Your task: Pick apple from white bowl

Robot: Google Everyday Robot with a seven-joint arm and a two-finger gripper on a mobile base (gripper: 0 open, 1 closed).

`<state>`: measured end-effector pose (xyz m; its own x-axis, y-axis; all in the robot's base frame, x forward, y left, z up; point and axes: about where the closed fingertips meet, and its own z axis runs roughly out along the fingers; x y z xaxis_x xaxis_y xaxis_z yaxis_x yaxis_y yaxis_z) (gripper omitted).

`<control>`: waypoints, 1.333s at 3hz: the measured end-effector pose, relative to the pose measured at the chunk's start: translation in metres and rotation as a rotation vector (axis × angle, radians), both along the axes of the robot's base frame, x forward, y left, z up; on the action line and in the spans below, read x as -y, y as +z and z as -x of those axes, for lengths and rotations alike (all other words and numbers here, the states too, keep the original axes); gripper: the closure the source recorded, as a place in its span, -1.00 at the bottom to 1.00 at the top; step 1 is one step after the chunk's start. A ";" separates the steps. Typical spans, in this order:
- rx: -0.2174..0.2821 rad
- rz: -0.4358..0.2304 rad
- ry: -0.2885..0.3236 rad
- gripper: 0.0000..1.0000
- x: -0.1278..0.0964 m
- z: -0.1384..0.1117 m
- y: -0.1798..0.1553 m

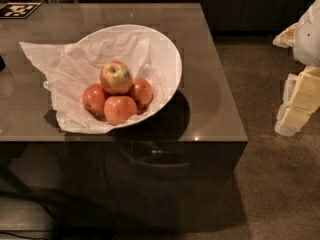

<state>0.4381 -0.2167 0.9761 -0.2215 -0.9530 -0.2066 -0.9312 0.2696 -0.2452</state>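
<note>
The white bowl (169, 59) is seen tilted on a glossy brown table (212, 111), its rim raised at the far right and lowered toward the near left. It is lined with crumpled white paper (52, 66), which spills out over the left rim onto the tabletop. The apple (115, 77), yellow-gold with a red blush, is perched inside the bowl on top of three redder apples (120, 110), touching them. A small dark sticker (127, 75) is carried on its right side near the stem; whatever is printed on it is too small to be read. A black-and-white patterned marker (17, 10) is laid flat at the far left corner of the table; only blocky shapes are made out on it, not letters. The gripper (299, 104), pale and cream-coloured, is found at the right edge of the view, over the carpeted floor (270, 184) and well apart from bowl and apple. It is wide open
</note>
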 end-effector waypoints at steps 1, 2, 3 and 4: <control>0.000 0.000 0.000 -1.00 0.000 0.000 0.000; -0.028 -0.008 0.037 -1.00 -0.022 -0.010 0.005; -0.064 -0.011 0.088 -1.00 -0.051 -0.022 0.009; -0.080 -0.002 0.146 -1.00 -0.085 -0.032 0.017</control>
